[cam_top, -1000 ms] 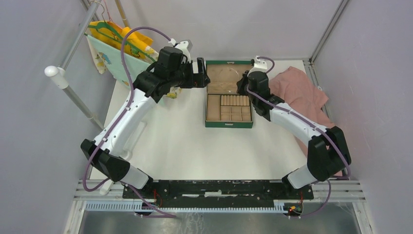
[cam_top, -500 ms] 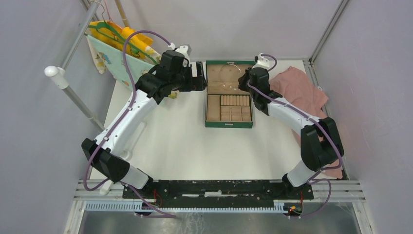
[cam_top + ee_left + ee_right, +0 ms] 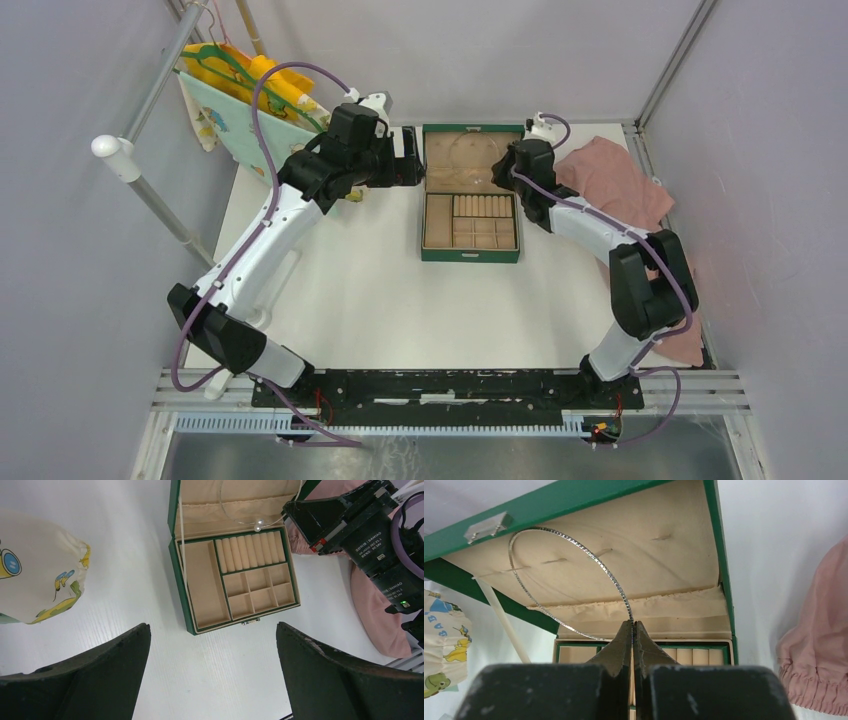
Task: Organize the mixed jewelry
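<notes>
The green box (image 3: 470, 256) stands open at the back centre, its tan lid tilted back. My right gripper (image 3: 497, 172) is shut on the thin silver wire hoop (image 3: 599, 562), pinching its lower edge between the fingertips (image 3: 633, 623). The hoop hangs in front of the lid's inner face, above the ring rolls. In the left wrist view the hoop's small beads (image 3: 258, 527) show at the lid's bottom edge. My left gripper (image 3: 410, 155) is open and empty, raised beside the box's left side; its view looks down on the box (image 3: 180, 595). No gold pieces are in sight.
A pink cloth (image 3: 610, 185) lies right of the box, under my right arm. A printed cloth hangs left of the box. Yellow cloth and a green hanger (image 3: 250, 75) hang on a metal rack (image 3: 150, 190) at the back left. Grey walls close in on three sides.
My right arm has folded its elbow inward and shifted the gripper slightly back along the lid, still holding the hoop. My left gripper drew back a little to the left, then stayed.
</notes>
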Robot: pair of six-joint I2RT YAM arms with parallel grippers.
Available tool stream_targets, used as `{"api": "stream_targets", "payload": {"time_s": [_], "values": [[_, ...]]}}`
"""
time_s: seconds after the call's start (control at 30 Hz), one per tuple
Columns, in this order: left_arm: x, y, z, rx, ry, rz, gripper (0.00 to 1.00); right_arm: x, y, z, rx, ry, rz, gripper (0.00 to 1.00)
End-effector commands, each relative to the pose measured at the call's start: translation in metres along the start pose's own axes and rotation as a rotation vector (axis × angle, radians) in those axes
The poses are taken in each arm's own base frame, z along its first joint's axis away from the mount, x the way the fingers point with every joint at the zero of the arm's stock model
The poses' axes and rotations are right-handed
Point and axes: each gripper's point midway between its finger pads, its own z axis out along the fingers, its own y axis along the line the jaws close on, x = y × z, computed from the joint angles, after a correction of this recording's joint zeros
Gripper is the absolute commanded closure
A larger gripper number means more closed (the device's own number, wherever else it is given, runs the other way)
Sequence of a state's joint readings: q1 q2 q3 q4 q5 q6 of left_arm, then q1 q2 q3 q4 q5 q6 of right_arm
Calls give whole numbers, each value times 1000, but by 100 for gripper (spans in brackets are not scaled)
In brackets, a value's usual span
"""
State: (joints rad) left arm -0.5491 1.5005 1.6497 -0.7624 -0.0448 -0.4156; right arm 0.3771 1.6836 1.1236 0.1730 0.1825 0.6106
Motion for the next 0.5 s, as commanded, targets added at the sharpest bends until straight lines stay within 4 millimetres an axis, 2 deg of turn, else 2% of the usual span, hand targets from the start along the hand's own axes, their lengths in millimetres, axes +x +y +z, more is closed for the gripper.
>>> {"api": "stream_targets", "payload": {"time_s": [0.0, 0.13, 0.2, 0.27, 0.4, 0.47], "values": [[-14, -2, -8, 5, -52, -35, 0, -21, 15, 5, -53, -57, 43, 100], [-11, -2, -7, 4, -46, -42, 0, -19, 10, 9, -46, -46, 43, 98], [-11, -2, -7, 6, -47, -45, 0, -16, 6, 12, -33, -35, 43, 84], [-12, -2, -7, 6, -47, -45, 0, -16, 4, 13, -33, -34, 32, 77], [-14, -5, -7, 17, -52, -47, 0, -21, -1, 9, -24, -39, 14, 54], [-15, -6, -8, 22, -54, -46, 0, -28, -1, 2, -24, -49, -2, 50]]}}
